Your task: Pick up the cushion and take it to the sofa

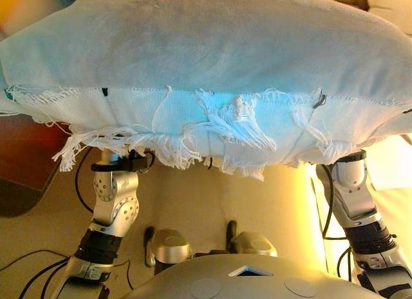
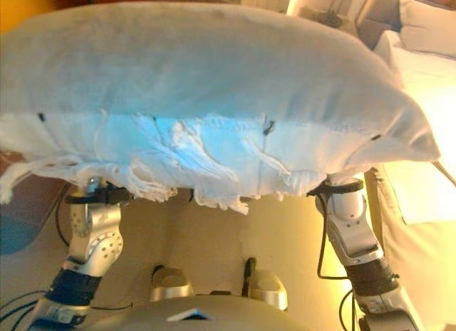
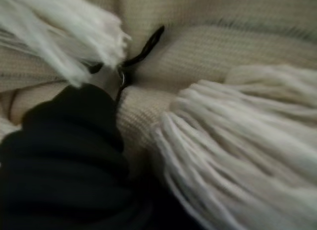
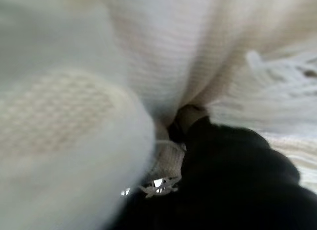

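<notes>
A large white woven cushion (image 1: 206, 61) with a frayed fringe along its near edge fills the upper part of both eye views, lifted off the floor at chest height. Both arms rise under it, the left one at its left end and the right one at its right end. My left hand (image 3: 64, 156) shows only as its dark cover pressed into the weave and fringe (image 3: 237, 151). My right hand (image 4: 237, 175) is likewise buried in the cushion's folds (image 4: 163, 57). The cushion hides how either hand is set.
A pale bed with a cream pillow (image 2: 431, 25) lies to the right, brightly lit. A dark brown piece of furniture (image 1: 26, 157) stands at the left. Beige floor (image 1: 187, 202) shows below the cushion.
</notes>
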Robot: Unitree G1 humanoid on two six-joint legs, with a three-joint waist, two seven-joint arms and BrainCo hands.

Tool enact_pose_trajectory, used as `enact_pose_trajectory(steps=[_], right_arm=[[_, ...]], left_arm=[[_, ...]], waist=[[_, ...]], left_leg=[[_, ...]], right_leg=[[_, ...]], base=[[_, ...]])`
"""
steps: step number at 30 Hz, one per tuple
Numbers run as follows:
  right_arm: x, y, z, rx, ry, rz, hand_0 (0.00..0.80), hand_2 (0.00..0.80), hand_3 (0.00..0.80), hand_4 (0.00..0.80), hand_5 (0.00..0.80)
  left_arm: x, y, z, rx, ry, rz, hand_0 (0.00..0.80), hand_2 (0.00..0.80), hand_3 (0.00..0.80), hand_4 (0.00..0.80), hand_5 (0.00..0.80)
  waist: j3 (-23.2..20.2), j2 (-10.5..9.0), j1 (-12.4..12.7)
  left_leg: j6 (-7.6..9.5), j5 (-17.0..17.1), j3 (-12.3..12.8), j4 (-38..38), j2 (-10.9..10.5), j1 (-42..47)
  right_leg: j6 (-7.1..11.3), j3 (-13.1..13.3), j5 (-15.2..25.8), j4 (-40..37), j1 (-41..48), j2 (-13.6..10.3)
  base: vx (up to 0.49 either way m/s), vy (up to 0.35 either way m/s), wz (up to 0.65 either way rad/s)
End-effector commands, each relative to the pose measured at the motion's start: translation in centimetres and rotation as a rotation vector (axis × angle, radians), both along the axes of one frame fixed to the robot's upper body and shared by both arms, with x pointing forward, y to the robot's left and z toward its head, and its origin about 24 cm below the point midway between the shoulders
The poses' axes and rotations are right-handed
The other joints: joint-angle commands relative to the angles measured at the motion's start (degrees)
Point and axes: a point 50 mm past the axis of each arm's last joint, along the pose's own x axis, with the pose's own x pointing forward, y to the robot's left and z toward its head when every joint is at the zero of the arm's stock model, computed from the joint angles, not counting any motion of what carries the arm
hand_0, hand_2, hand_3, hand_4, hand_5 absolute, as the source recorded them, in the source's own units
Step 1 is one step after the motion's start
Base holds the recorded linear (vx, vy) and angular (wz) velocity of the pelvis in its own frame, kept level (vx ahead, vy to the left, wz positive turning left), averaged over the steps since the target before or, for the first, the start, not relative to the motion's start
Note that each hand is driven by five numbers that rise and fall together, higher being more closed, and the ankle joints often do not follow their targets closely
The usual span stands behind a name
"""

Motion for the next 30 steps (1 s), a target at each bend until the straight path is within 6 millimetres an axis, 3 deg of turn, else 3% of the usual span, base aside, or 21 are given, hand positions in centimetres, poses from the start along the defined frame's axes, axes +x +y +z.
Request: enact_pose_trajectory(steps=[1,3,5,7,10,12,13,15,16,17,20,21,23,25,27,28,30], right_arm=[[-1.2,3.5,5.2,-0.027,-0.328,0.171,0.800,0.800,0.800,0.800,0.800],[-0.9,4.0,5.4,-0.021,-0.323,0.169,0.800,0.800,0.800,0.800,0.800],[-0.8,4.4,5.6,-0.027,-0.329,0.171,0.800,0.800,0.800,0.800,0.800],[-0.7,4.4,5.7,-0.028,-0.341,0.167,0.800,0.800,0.800,0.800,0.800],[-0.7,4.2,5.4,-0.015,-0.320,0.168,0.800,0.800,0.800,0.800,0.800],[-0.7,4.0,5.2,-0.019,-0.304,0.168,0.800,0.800,0.800,0.800,0.800],[-0.8,3.9,5.2,-0.020,-0.303,0.178,0.800,0.800,0.800,0.800,0.800],[-1.2,3.6,5.4,-0.021,-0.317,0.191,0.800,0.800,0.800,0.800,0.800],[-1.3,3.3,5.4,-0.013,-0.324,0.195,0.800,0.800,0.800,0.800,0.800],[-1.4,3.0,5.4,0.002,-0.328,0.198,0.800,0.800,0.800,0.800,0.800],[-1.4,2.5,5.0,0.038,-0.331,0.189,0.800,0.800,0.800,0.800,0.800],[-1.2,2.8,4.8,0.047,-0.321,0.172,0.800,0.800,0.800,0.800,0.800],[-1.4,3.1,4.5,0.053,-0.302,0.177,0.800,0.800,0.800,0.800,0.800],[-1.5,3.8,4.3,0.038,-0.299,0.179,0.800,0.800,0.800,0.800,0.800],[-1.3,3.6,4.4,0.040,-0.304,0.181,0.800,0.800,0.800,0.800,0.800],[-1.1,3.3,4.5,0.044,-0.304,0.180,0.800,0.800,0.800,0.800,0.800],[-1.1,3.0,4.5,0.044,-0.309,0.180,0.800,0.800,0.800,0.800,0.800]], left_arm=[[-1.1,-2.2,5.9,0.024,-0.335,-0.094,0.800,0.800,0.800,0.800,0.800],[-0.9,-2.6,5.8,0.010,-0.331,-0.090,0.800,0.800,0.800,0.800,0.800],[-0.9,-2.9,6.0,0.003,-0.344,-0.084,0.800,0.800,0.800,0.800,0.800],[-0.8,-3.0,6.1,-0.013,-0.352,-0.080,0.800,0.800,0.800,0.800,0.800],[-0.6,-2.9,6.1,-0.041,-0.346,-0.078,0.800,0.800,0.800,0.800,0.800],[-0.7,-3.1,6.1,-0.040,-0.348,-0.070,0.800,0.800,0.800,0.800,0.800],[-0.8,-3.1,6.2,-0.036,-0.358,-0.059,0.800,0.800,0.800,0.800,0.800],[-0.6,-3.3,6.4,-0.029,-0.366,-0.055,0.800,0.800,0.800,0.800,0.800],[-0.5,-3.2,6.6,-0.022,-0.371,-0.052,0.800,0.800,0.800,0.800,0.800],[-0.5,-3.2,6.6,-0.012,-0.371,-0.052,0.800,0.800,0.800,0.800,0.800],[-0.8,-2.9,6.5,0.043,-0.382,-0.065,0.800,0.800,0.800,0.800,0.800],[-0.9,-2.9,6.4,0.057,-0.368,-0.072,0.800,0.800,0.800,0.800,0.800],[-0.7,-2.6,6.4,0.053,-0.348,-0.078,0.800,0.800,0.800,0.800,0.800],[-0.4,-2.6,6.6,0.064,-0.363,-0.075,0.800,0.800,0.800,0.800,0.800],[-0.3,-2.2,6.9,0.068,-0.378,-0.071,0.800,0.800,0.800,0.800,0.800],[-0.2,-2.1,7.1,0.079,-0.384,-0.062,0.800,0.800,0.800,0.800,0.800],[-0.2,-2.3,7.2,0.076,-0.381,-0.063,0.800,0.800,0.800,0.800,0.800]], waist=[[0.9,2.85,1.4],[1.4,3.99,2.0],[1.7,4.66,2.7],[2.0,5.15,3.4],[2.0,5.27,3.8],[1.9,5.11,3.7],[1.8,4.99,3.6],[0.9,4.18,3.0],[0.3,4.01,2.5],[-0.3,3.58,2.6],[-2.4,1.77,4.3],[-3.2,0.97,4.9],[-4.5,0.08,5.3],[-5.5,0.37,4.8],[-5.6,0.76,4.8],[-5.5,1.28,4.6],[-4.8,2.09,3.6]], left_leg=[[1.20,-0.2,-0.2,2.7,-6.0,-6.0],[0.76,3.7,-1.2,-1.8,-8.6,-8.2],[0.24,7.5,-2.5,-7.3,-9.2,-9.6],[-0.53,11.2,-5.2,-14.9,-8.9,-10.2],[-1.34,12.2,-6.3,-21.2,-7.3,-10.6],[-1.78,12.3,-7.1,-21.4,-6.1,-10.6],[-1.75,11.7,-7.5,-20.7,-5.0,-10.3],[-1.07,8.8,-5.0,-18.5,-4.2,-9.8],[-0.66,7.8,-3.4,-16.1,-4.3,-9.6],[0.12,6.5,-4.3,-14.2,-5.4,-9.4],[3.04,1.8,-5.0,-7.4,-9.5,-10.5],[4.19,0.3,-4.6,-6.0,-10.7,-10.4],[5.25,-0.3,-3.8,-5.6,-12.7,-10.2],[5.64,-0.2,-2.8,-7.0,-13.4,-8.9],[5.52,-0.2,-1.9,-7.8,-13.8,-8.0],[5.28,-0.3,-1.7,-8.3,-13.7,-7.1],[4.73,-0.7,-3.1,-8.8,-13.5,-5.1]], right_leg=[[-3.59,-2.7,-9.6,5.2,4.9,6.9],[-4.02,-1.3,-10.6,6.0,5.6,9.1],[-4.61,0.1,-11.7,6.7,6.4,10.8],[-5.14,1.7,-13.6,8.5,7.1,12.6],[-5.50,2.5,-17.8,13.1,8.1,13.7],[-5.48,2.1,-20.5,15.9,8.4,13.3],[-5.21,1.7,-22.2,17.8,8.6,12.6],[-3.59,0.1,-24.0,19.7,9.1,9.7],[-2.65,-0.6,-23.9,21.5,8.9,8.1],[-1.77,-0.4,-22.9,23.8,9.2,6.7],[1.02,-1.3,-17.1,28.5,11.5,3.2],[2.29,-1.4,-13.3,30.5,12.0,2.3],[3.27,-0.5,-6.4,29.5,12.2,2.3],[3.15,-1.0,-5.6,26.1,9.7,2.9],[2.36,-5.0,-6.9,19.8,7.7,2.4],[1.65,-6.4,-8.3,16.1,6.0,2.6],[-0.53,-6.3,-10.1,10.0,2.8,4.1]], base=[[0.212,0.008,0.10],[0.276,0.035,-0.21],[0.389,0.062,0.04],[0.493,0.071,0.29],[0.649,0.117,0.57],[0.686,0.181,0.09],[0.767,0.249,-0.17],[0.803,0.304,-0.32],[0.778,0.308,-0.56],[0.739,0.269,-0.72],[0.820,0.238,-0.36],[0.668,0.152,-0.26],[0.642,0.157,-0.24],[0.526,0.151,0.06],[0.367,0.073,0.02],[0.375,0.024,-0.09],[0.320,-0.012,-0.06]])
